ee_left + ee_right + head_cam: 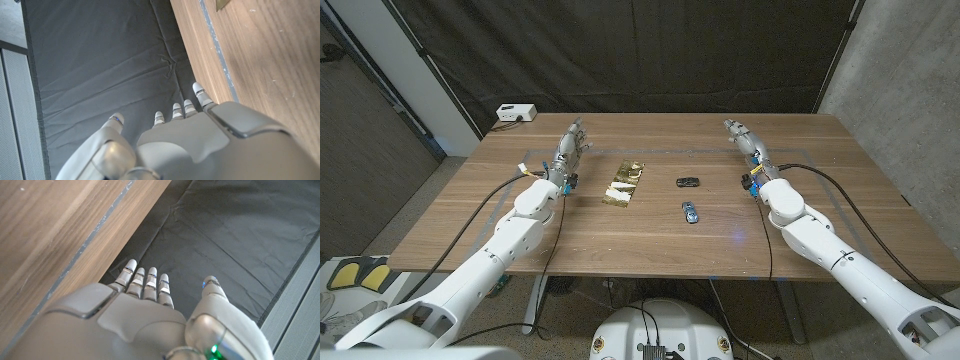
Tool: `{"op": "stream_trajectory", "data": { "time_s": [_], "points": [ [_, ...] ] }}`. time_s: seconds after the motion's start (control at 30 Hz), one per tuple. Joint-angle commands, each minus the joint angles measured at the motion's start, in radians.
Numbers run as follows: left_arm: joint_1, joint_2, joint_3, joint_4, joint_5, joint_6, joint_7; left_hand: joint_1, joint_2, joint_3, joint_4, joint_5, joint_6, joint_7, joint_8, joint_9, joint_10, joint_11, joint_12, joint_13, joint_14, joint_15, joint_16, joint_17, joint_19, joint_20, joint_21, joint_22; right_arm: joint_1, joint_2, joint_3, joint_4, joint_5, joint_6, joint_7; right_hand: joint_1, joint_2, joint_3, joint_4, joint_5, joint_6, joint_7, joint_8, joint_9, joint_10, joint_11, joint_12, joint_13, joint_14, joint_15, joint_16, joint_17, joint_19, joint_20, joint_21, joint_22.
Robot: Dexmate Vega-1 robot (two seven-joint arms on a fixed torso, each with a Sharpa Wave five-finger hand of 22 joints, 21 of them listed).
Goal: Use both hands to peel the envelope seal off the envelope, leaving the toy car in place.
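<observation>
A shiny gold envelope [624,183] lies on the wooden table [650,235] a little left of the middle. A corner of the envelope [223,4] also appears in the left wrist view. A dark toy car [688,182] sits right of it, and a blue toy car [691,211] lies nearer the front. My left hand [568,152] stands left of the envelope, fingers straight and apart, holding nothing. My right hand [748,142] stands to the right of the cars, fingers extended, empty. The left hand [175,145] and the right hand [145,320] both point toward the black curtain.
A white box [516,113] with a cable sits at the table's far left corner. A black curtain [650,50] hangs behind the table. Blue tape lines [525,167] mark the tabletop. Cables run along both forearms.
</observation>
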Motion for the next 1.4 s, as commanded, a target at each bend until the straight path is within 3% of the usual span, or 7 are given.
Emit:
{"op": "stream_trajectory", "data": {
  "time_s": [0.03,0.3,0.4,0.57,0.7,1.13,1.4],
  "points": [
    [0.008,0.106,0.03,-0.147,0.139,0.138,0.101,0.029,-0.005,0.006,-0.02,0.005,-0.059,0.013,0.008,0.003,0.0,-0.021,-0.002,0.0,-0.005,-0.012,0.001,-0.002,-0.138,0.004,-0.004,0.002,-0.012,-0.024,-0.043,-0.084,-0.203,-0.118,-0.127,0.012,-0.002,0.005,-0.009,0.004,0.01,-0.003,0.005,0.001,0.012,0.002,0.008,0.001,0.012,-0.003,0.007,0.002,0.003,0.005,-0.004,0.004],
    [-0.012,0.17,0.062,-0.24,0.279,0.243,0.158,0.091,-0.025,0.016,-0.07,0.001,-0.031,0.023,0.016,0.003,0.015,-0.029,-0.003,0.0,-0.007,-0.024,-0.007,-0.005,-0.132,-0.012,-0.013,0.0,0.003,-0.025,-0.085,-0.114,-0.29,-0.174,-0.14,0.017,-0.005,0.008,-0.015,0.004,0.022,-0.015,0.006,0.001,0.024,-0.006,0.011,0.001,0.023,-0.009,0.009,0.0,0.005,0.007,-0.008,0.004],
    [-0.018,0.197,0.074,-0.285,0.329,0.308,0.174,0.142,-0.048,0.02,-0.112,-0.002,0.024,0.024,0.033,0.004,0.046,-0.036,0.003,-0.001,0.008,-0.027,-0.008,-0.005,-0.13,-0.012,-0.022,0.001,0.006,-0.02,-0.091,-0.105,-0.297,-0.168,-0.141,0.017,-0.004,0.009,-0.015,0.004,0.023,-0.016,0.006,0.001,0.026,-0.009,0.011,0.001,0.026,-0.011,0.01,0.0,0.006,0.009,-0.009,0.004],
    [-0.022,0.233,0.11,-0.392,0.476,0.474,0.266,0.204,-0.077,0.019,-0.159,-0.003,0.177,0.056,0.078,0.005,0.119,-0.04,0.024,0.003,0.052,-0.025,0.001,0.003,-0.187,0.01,-0.06,0.005,0.008,-0.014,-0.095,-0.094,-0.299,-0.157,-0.139,0.018,-0.004,0.01,-0.016,0.005,0.028,-0.017,0.007,0.001,0.032,-0.008,0.013,0.0,0.03,-0.012,0.011,0.0,0.007,0.014,-0.01,0.004],
    [-0.031,0.242,0.139,-0.451,0.58,0.585,0.314,0.221,-0.09,0.015,-0.173,-0.001,0.225,0.048,0.09,0.005,0.137,-0.052,0.032,0.008,0.053,-0.03,-0.001,0.008,-0.23,0.035,-0.081,0.008,0.011,-0.009,-0.097,-0.088,-0.298,-0.153,-0.136,0.017,-0.005,0.01,-0.016,0.004,0.032,-0.02,0.007,0.001,0.037,-0.008,0.014,0.0,0.035,-0.013,0.012,0.001,0.009,0.015,-0.011,0.005],
    [-0.07,0.325,0.184,-0.579,0.712,0.732,0.192,0.276,-0.099,0.022,-0.205,0.007,0.258,0.041,0.094,0.006,0.109,-0.054,0.022,0.015,-0.002,-0.012,-0.022,0.013,-0.23,0.036,-0.087,0.01,0.01,-0.002,-0.099,-0.095,-0.297,-0.149,-0.13,0.009,-0.005,0.009,-0.013,0.004,0.04,-0.024,0.007,0.001,0.047,-0.011,0.016,0.0,0.042,-0.01,0.014,0.003,0.012,0.019,-0.015,0.005],
    [-0.13,0.428,0.207,-0.663,0.741,0.754,-0.026,0.311,-0.098,0.026,-0.217,0.01,0.283,0.031,0.093,0.007,0.057,-0.037,0.0,0.021,-0.067,0.003,-0.039,0.015,-0.25,0.049,-0.101,0.011,-0.005,0.003,-0.104,-0.117,-0.303,-0.143,-0.137,0.006,-0.005,0.009,-0.012,0.003,0.044,-0.025,0.007,0.001,0.051,-0.011,0.017,0.0,0.046,-0.008,0.015,0.004,0.014,0.021,-0.016,0.005]
  ]
}}
